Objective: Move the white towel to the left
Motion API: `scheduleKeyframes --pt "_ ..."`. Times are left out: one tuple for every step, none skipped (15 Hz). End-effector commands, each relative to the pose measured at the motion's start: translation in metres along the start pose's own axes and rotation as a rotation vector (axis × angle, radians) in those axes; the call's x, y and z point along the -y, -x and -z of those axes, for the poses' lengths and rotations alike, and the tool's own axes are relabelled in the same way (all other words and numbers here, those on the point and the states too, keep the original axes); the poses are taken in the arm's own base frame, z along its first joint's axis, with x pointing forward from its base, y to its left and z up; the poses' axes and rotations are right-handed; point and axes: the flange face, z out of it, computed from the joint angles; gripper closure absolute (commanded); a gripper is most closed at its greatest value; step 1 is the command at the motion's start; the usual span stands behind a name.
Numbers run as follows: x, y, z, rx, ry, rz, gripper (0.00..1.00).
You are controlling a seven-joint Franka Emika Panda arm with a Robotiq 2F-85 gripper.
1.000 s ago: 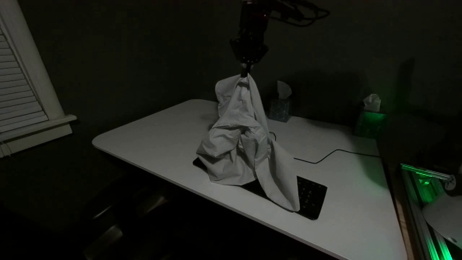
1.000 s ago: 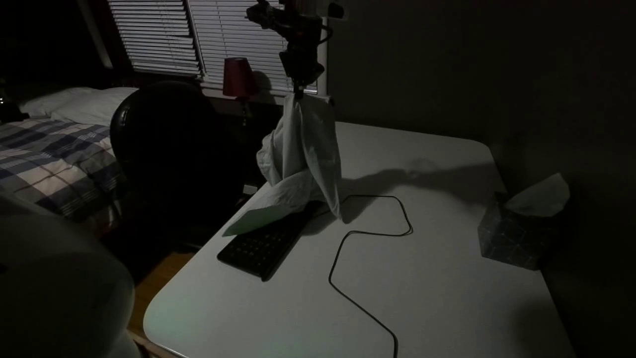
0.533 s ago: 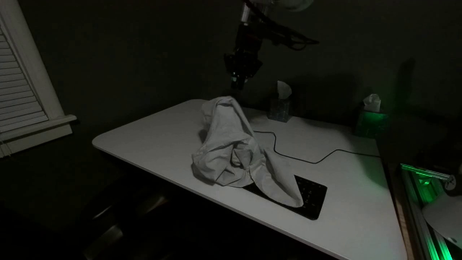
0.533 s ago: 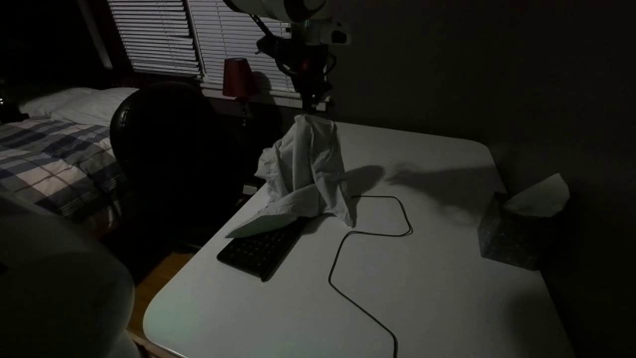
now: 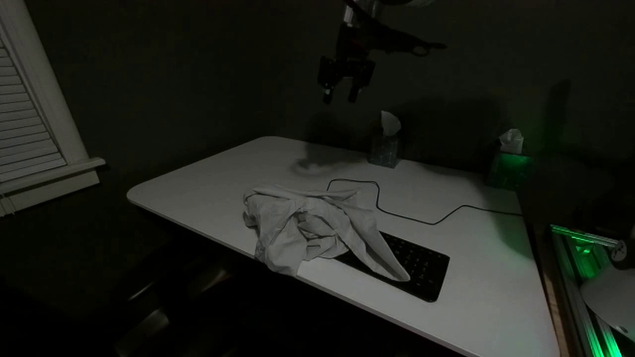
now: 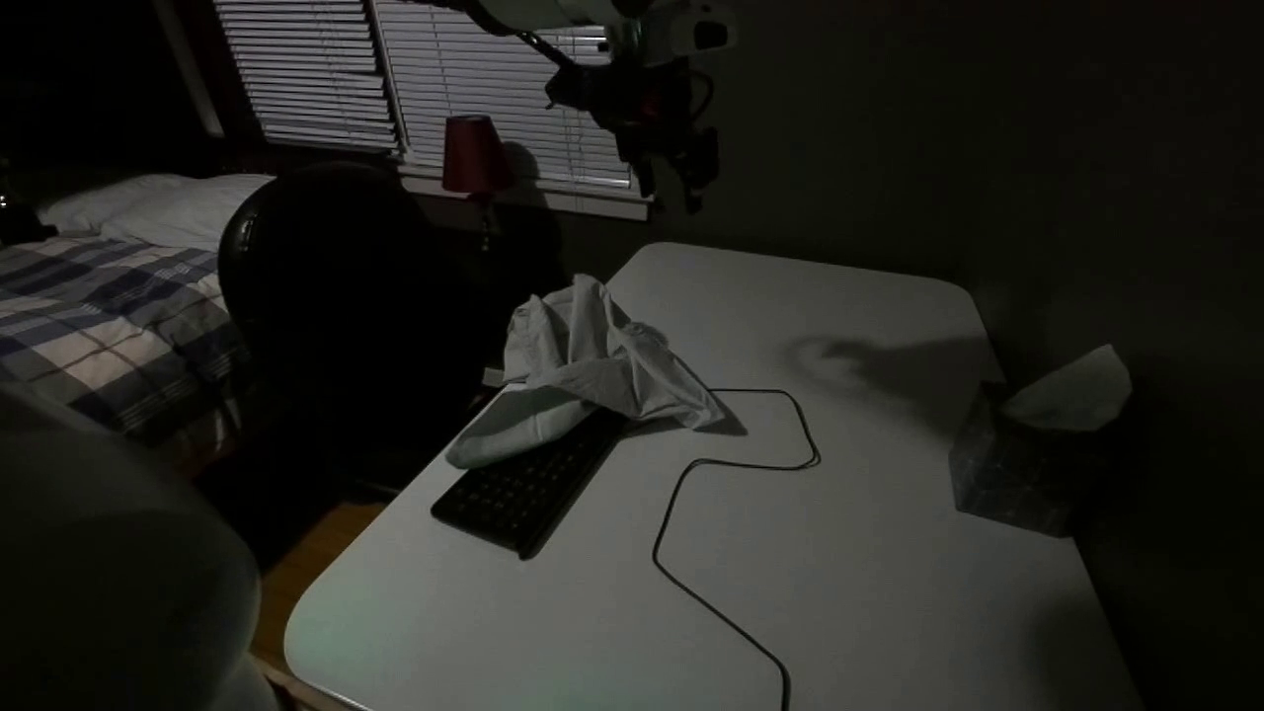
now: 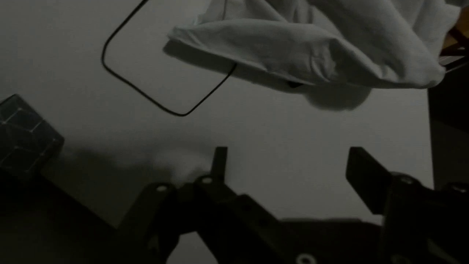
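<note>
The white towel (image 5: pixel 292 228) lies crumpled on the white table, covering part of the black keyboard (image 5: pixel 421 270). One fold reaches the table's front edge, and in an exterior view the towel (image 6: pixel 592 365) lies in a low, loose heap. My gripper (image 5: pixel 340 100) hangs in the air above and behind the towel, apart from it. In the wrist view the gripper (image 7: pixel 287 157) is open, its two fingers wide apart with only tabletop behind the gap. The towel (image 7: pixel 311 44) fills the top right of that view, beyond the fingertips.
A patterned tissue box (image 5: pixel 384 150) stands at the table's back edge, and a green-lit box (image 5: pixel 511 168) with tissue is farther right. A thin black cable (image 6: pixel 681 513) winds across the tabletop. A dark chair (image 6: pixel 336 296) stands by the front edge. The room is dim.
A second ago the gripper was shut on the raised towel. The fingers have since spread, the towel has dropped and slumped onto the table, and the gripper has moved clear of it.
</note>
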Motion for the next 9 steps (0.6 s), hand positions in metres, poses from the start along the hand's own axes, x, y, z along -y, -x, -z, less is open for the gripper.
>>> scheduleKeyframes --pt "-0.039 0.012 0.028 0.036 0.102 0.023 0.00" --pt "-0.021 -0.001 0.015 0.011 0.059 0.010 0.00" --pt "-0.027 -0.002 0.021 0.009 0.065 0.005 0.00" --pt "-0.028 -0.003 0.023 0.006 0.064 0.003 0.00" --pt "-0.027 -0.002 0.022 0.007 0.064 0.006 0.00" --pt "-0.025 -0.002 0.019 0.011 0.064 0.010 0.00" --pt "-0.023 -0.001 0.018 0.014 0.064 0.012 0.00" --pt "-0.023 -0.001 0.017 0.015 0.065 0.013 0.00" --pt "-0.023 -0.001 0.016 0.016 0.065 0.013 0.00"
